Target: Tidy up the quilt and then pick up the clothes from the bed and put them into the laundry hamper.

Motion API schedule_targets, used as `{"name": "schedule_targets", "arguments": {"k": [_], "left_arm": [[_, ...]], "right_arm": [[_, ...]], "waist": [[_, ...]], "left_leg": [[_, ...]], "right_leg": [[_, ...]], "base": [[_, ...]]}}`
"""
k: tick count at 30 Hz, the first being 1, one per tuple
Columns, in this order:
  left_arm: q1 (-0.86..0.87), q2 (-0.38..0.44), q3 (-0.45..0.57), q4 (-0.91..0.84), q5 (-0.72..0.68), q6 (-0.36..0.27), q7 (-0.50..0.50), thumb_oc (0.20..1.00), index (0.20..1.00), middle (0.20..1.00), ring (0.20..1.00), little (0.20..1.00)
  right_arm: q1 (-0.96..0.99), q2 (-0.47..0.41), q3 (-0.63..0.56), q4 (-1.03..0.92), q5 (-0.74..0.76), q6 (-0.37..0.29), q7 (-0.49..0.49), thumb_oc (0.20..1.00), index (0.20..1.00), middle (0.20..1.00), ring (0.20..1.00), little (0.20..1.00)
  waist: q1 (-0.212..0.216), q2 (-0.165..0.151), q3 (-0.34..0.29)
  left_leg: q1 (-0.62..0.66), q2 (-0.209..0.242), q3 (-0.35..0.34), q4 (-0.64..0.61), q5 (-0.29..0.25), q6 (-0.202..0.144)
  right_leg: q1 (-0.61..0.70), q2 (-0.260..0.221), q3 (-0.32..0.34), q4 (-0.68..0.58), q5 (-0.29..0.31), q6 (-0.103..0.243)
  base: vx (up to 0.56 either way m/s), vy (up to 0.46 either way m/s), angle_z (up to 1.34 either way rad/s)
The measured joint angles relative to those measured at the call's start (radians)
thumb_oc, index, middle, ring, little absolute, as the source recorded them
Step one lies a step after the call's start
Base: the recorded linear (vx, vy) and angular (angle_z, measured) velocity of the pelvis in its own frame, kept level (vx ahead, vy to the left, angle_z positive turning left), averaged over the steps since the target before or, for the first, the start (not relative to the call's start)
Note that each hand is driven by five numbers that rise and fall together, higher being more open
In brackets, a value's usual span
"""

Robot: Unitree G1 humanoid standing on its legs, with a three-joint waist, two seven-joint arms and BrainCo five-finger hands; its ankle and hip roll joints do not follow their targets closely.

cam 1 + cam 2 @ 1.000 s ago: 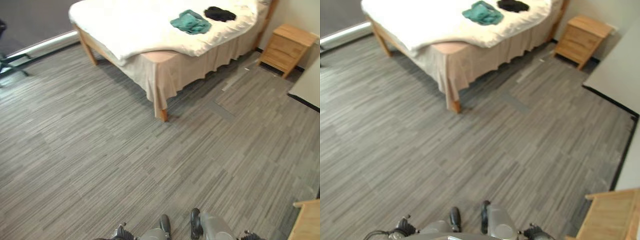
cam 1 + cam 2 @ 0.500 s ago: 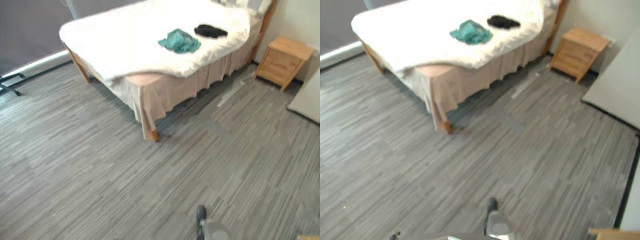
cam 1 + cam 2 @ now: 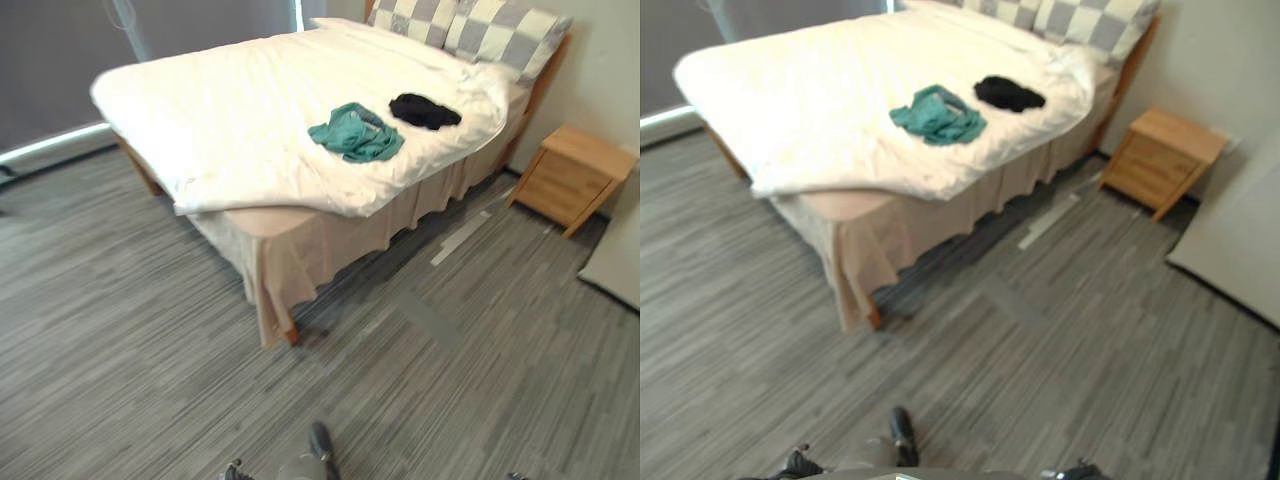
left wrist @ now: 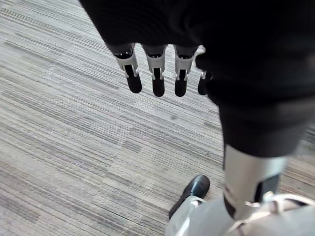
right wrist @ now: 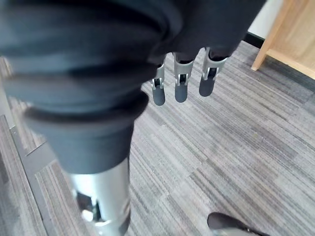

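In the left eye view, a teal garment (image 3: 356,133) and a black garment (image 3: 425,111) are lying apart on the white quilt (image 3: 230,120) of the bed (image 3: 300,250), beside a nightstand (image 3: 572,176). In the left wrist view, the left hand (image 4: 156,69) is hanging over the floor (image 4: 64,123), fingers relaxed, holding nothing. In the right wrist view, the right hand (image 5: 181,81) is hanging likewise, empty.

Left hand (image 4: 156,73) and right hand (image 5: 180,81), fingers relaxed, empty.

Cut off by the top edge: checked pillows (image 3: 470,25) at the bed's (image 3: 300,230) head. Cropped at the right edge: pale wall (image 3: 615,260) beside the nightstand (image 3: 570,175).
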Motion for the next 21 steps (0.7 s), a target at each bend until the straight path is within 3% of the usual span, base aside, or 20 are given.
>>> {"name": "schedule_targets", "arguments": {"k": [1,2,3,5,7,8,9,10,12,13,14,15,16,17,18,19,20,21], "left_arm": [[-0.006,0.022,-0.008,0.0,0.006,-0.004,-0.026,1.0,1.0,1.0,1.0,1.0],[-0.01,0.02,-0.01,0.008,0.003,0.003,-0.03,1.0,1.0,1.0,1.0,1.0],[-0.028,0.024,-0.004,0.005,-0.001,0.003,-0.018,1.0,1.0,1.0,1.0,1.0],[-0.048,0.035,-0.006,-0.018,-0.001,-0.001,-0.003,1.0,1.0,1.0,1.0,1.0],[-0.072,0.046,-0.005,-0.019,0.0,-0.003,0.009,1.0,1.0,1.0,1.0,1.0],[-0.088,0.043,-0.003,-0.012,0.003,-0.002,0.011,1.0,1.0,1.0,1.0,1.0],[-0.098,0.04,0.003,-0.009,0.006,0.0,0.011,1.0,1.0,1.0,1.0,1.0],[-0.093,0.033,0.001,0.011,0.008,0.001,0.011,1.0,1.0,1.0,1.0,1.0],[-0.088,0.029,-0.006,0.018,0.008,0.0,0.012,1.0,1.0,1.0,1.0,1.0],[-0.056,0.036,-0.002,0.015,0.008,-0.002,0.012,1.0,1.0,1.0,1.0,1.0],[-0.035,0.043,0.013,0.015,0.008,-0.002,0.012,1.0,1.0,1.0,1.0,1.0],[-0.009,0.045,0.021,0.015,0.008,-0.001,0.011,1.0,1.0,1.0,1.0,1.0],[0.04,0.063,0.04,0.023,0.007,-0.002,0.011,1.0,1.0,1.0,1.0,1.0],[0.059,0.071,0.046,0.022,0.006,-0.002,0.012,1.0,1.0,1.0,1.0,1.0],[0.07,0.066,0.048,0.02,0.005,0.0,0.012,1.0,1.0,1.0,1.0,1.0],[0.092,0.04,0.056,0.01,-0.005,-0.003,0.01,1.0,1.0,1.0,1.0,1.0],[0.084,0.027,0.065,0.007,-0.012,-0.004,0.01,1.0,1.0,1.0,1.0,1.0],[0.069,0.012,0.068,0.001,-0.013,-0.008,0.01,1.0,1.0,1.0,1.0,1.0]], "right_arm": [[0.002,0.008,-0.001,-0.005,0.0,0.003,-0.001,1.0,1.0,1.0,1.0,1.0],[0.008,0.007,-0.001,-0.016,-0.001,0.015,-0.002,1.0,1.0,1.0,1.0,1.0],[0.006,0.01,-0.001,-0.021,-0.003,0.018,0.002,1.0,1.0,1.0,1.0,1.0],[-0.007,0.019,-0.001,-0.025,-0.004,0.018,0.001,1.0,1.0,1.0,1.0,1.0],[-0.028,0.011,-0.002,-0.027,-0.004,0.018,-0.006,1.0,1.0,1.0,1.0,1.0],[-0.041,0.0,-0.006,-0.035,-0.004,0.017,-0.006,1.0,1.0,1.0,1.0,1.0],[-0.037,-0.007,-0.011,-0.046,-0.004,0.017,-0.007,1.0,1.0,1.0,1.0,1.0],[-0.04,-0.013,-0.025,-0.073,-0.003,0.011,-0.01,1.0,1.0,1.0,1.0,1.0],[-0.028,-0.013,-0.038,-0.086,0.001,0.011,-0.015,1.0,1.0,1.0,1.0,1.0],[-0.027,-0.008,-0.042,-0.089,0.001,0.012,-0.016,1.0,1.0,1.0,1.0,1.0],[-0.025,-0.001,-0.043,-0.089,0.001,0.011,-0.01,1.0,1.0,1.0,1.0,1.0],[-0.029,0.008,-0.038,-0.092,0.001,0.011,-0.001,1.0,1.0,1.0,1.0,1.0],[-0.024,0.027,-0.028,-0.084,0.0,0.012,0.005,1.0,1.0,1.0,1.0,1.0],[-0.015,0.038,-0.019,-0.083,-0.001,0.012,0.007,1.0,1.0,1.0,1.0,1.0],[-0.021,0.037,-0.02,-0.083,-0.001,0.012,0.009,1.0,1.0,1.0,1.0,1.0],[-0.042,0.03,-0.023,-0.093,-0.002,0.0,0.007,1.0,1.0,1.0,1.0,1.0],[-0.046,0.025,-0.027,-0.09,-0.002,-0.002,0.006,1.0,1.0,1.0,1.0,1.0],[-0.046,0.01,-0.026,-0.091,-0.001,0.0,0.003,1.0,1.0,1.0,1.0,1.0]], "waist": [[-0.013,-0.023,0.008],[-0.024,-0.015,0.015],[-0.03,0.005,0.029],[-0.028,0.009,0.035],[-0.024,0.023,0.037],[-0.017,0.026,0.038],[-0.019,0.022,0.037],[-0.024,0.023,0.035],[-0.057,0.034,0.027],[-0.036,0.022,0.019],[-0.035,0.013,0.012],[-0.03,-0.006,0.002],[-0.033,-0.022,-0.018],[-0.025,-0.033,-0.033],[-0.006,-0.024,-0.033],[-0.006,-0.004,-0.033],[-0.008,-0.005,-0.03],[-0.009,-0.003,-0.024]], "left_leg": [[0.028,-0.026,-0.009,-0.019,-0.008,0.009],[0.067,-0.047,-0.036,-0.043,-0.021,0.003],[0.102,-0.055,-0.062,-0.059,-0.022,0.002],[0.127,-0.079,-0.089,-0.059,-0.034,-0.017],[0.146,-0.1,-0.162,-0.06,-0.089,-0.09],[0.158,-0.12,-0.188,-0.066,-0.113,-0.077],[0.16,-0.136,-0.204,-0.063,-0.117,-0.061],[0.187,-0.154,-0.301,-0.059,-0.125,-0.058],[0.197,-0.136,-0.354,-0.059,-0.127,-0.057],[0.214,-0.13,-0.374,-0.059,-0.131,-0.063],[0.223,-0.129,-0.378,-0.059,-0.139,-0.076],[0.236,-0.124,-0.387,-0.059,-0.148,-0.09],[0.253,-0.095,-0.404,-0.059,-0.172,-0.127],[0.264,-0.069,-0.384,-0.059,-0.187,-0.151],[0.273,-0.043,-0.362,-0.057,-0.196,-0.172],[0.209,0.002,-0.328,0.038,-0.2,-0.202],[0.152,0.016,-0.306,0.138,-0.209,-0.211],[0.099,0.047,-0.25,0.235,-0.215,-0.249]], "right_leg": [[-0.073,-0.055,-0.007,0.155,-0.003,0.012],[-0.156,-0.102,-0.032,0.227,-0.014,-0.007],[-0.183,-0.114,-0.058,0.133,-0.027,-0.03],[-0.217,-0.136,-0.052,-0.035,-0.026,-0.029],[-0.205,-0.131,0.01,-0.367,-0.014,-0.026],[-0.19,-0.153,0.089,-0.59,0.052,-0.006],[-0.182,-0.167,0.119,-0.686,0.109,-0.005],[-0.166,-0.203,0.221,-0.762,0.196,-0.003],[-0.151,-0.205,0.275,-0.761,0.285,-0.003],[-0.151,-0.208,0.263,-0.761,0.345,0.001],[-0.145,-0.212,0.241,-0.761,0.352,0.01],[-0.125,-0.21,0.216,-0.762,0.352,0.01],[-0.078,-0.177,0.192,-0.761,0.351,0.01],[-0.062,-0.148,0.166,-0.761,0.32,-0.007],[-0.062,-0.12,0.162,-0.756,0.309,-0.032],[-0.051,-0.081,0.135,-0.761,0.296,-0.061],[-0.046,-0.08,0.11,-0.759,0.284,-0.085],[-0.03,-0.074,0.087,-0.754,0.271,-0.107]], "base": [[0.38,-0.034,0.36],[0.4,-0.075,0.68],[0.37,-0.134,0.88],[0.36,-0.216,0.87],[0.44,-0.298,1.0],[0.47,-0.362,0.9],[0.39,-0.378,1.22],[0.32,-0.415,1.29],[0.25,-0.361,1.36],[0.32,-0.463,0.87],[0.4,-0.647,0.65],[0.25,-0.482,0.76],[0.23,-0.44,0.7],[0.19,-0.363,0.38],[0.14,-0.348,0.13],[0.08,-0.315,0.29],[0.06,-0.303,0.67],[0.05,-0.304,0.76]]}}
